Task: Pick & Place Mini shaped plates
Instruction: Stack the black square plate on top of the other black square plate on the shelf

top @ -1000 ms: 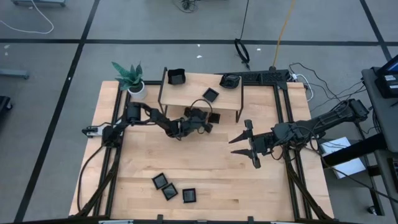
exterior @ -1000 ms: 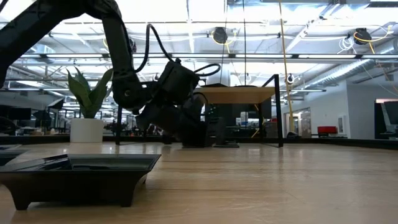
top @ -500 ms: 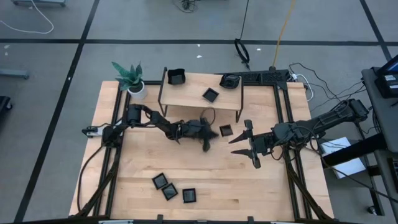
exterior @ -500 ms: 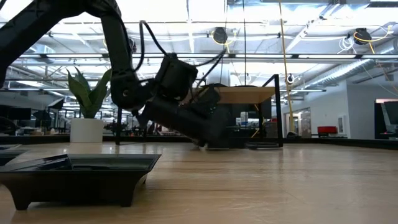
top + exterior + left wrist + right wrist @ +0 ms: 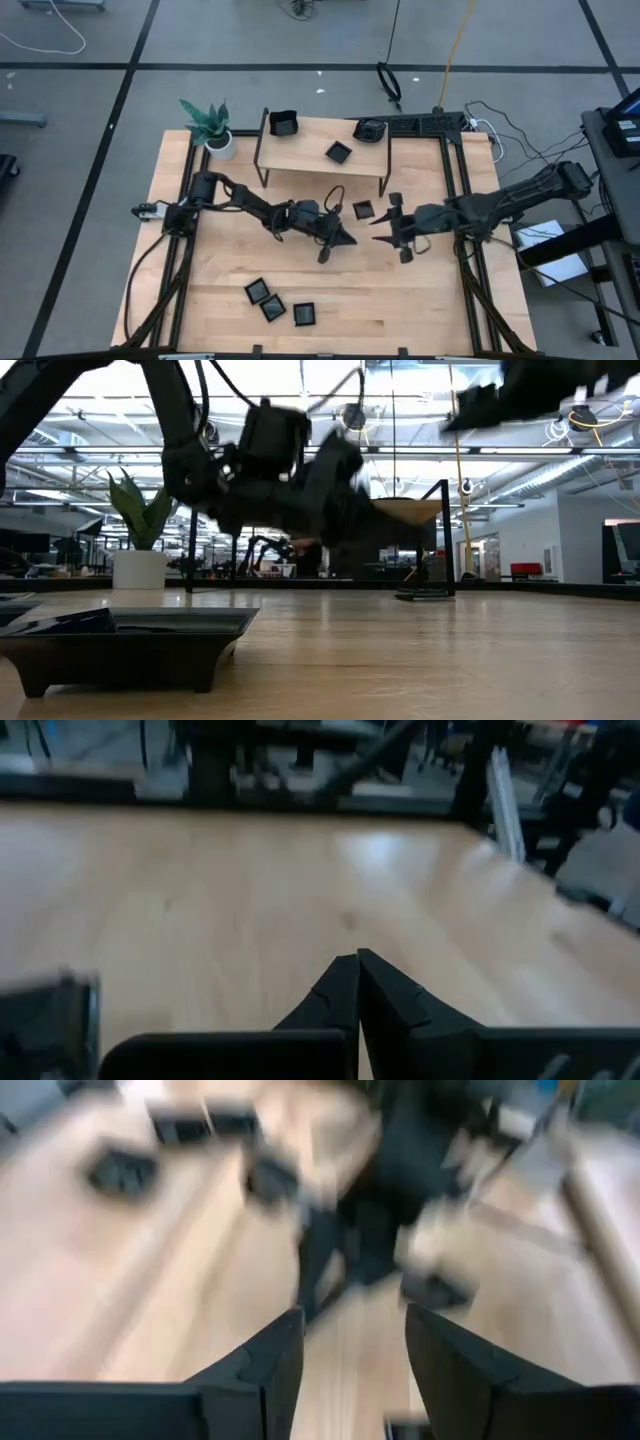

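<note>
My left gripper [image 5: 343, 238] [image 5: 357, 985] is shut on nothing and hangs above the middle of the table, pointing toward the right edge. My right gripper [image 5: 388, 230] [image 5: 352, 1342] faces it from the right, open and bare. One mini shaped plate [image 5: 363, 210] lies flat on the table between them, just on the far side. Three plates [image 5: 272, 305] lie close together near the front edge. One square plate [image 5: 339, 152] rests on the low wooden shelf [image 5: 300, 160]. The low view shows one plate [image 5: 120, 645] close up.
The shelf also holds a black box-like dish [image 5: 283, 123] at its far left corner, and a rounded dark dish [image 5: 370, 129] at its far right corner. A potted green plant [image 5: 208, 125] stands at the table's far left corner. Bare wood lies between the grippers and the front plates.
My left gripper, shut throughout, has come out from the shelf's near edge toward the right and near edges, risen and turned from steeply downward to nearly level. The plate beside it slid right along the table and now lies still. My right gripper has sunk a little and tipped.
</note>
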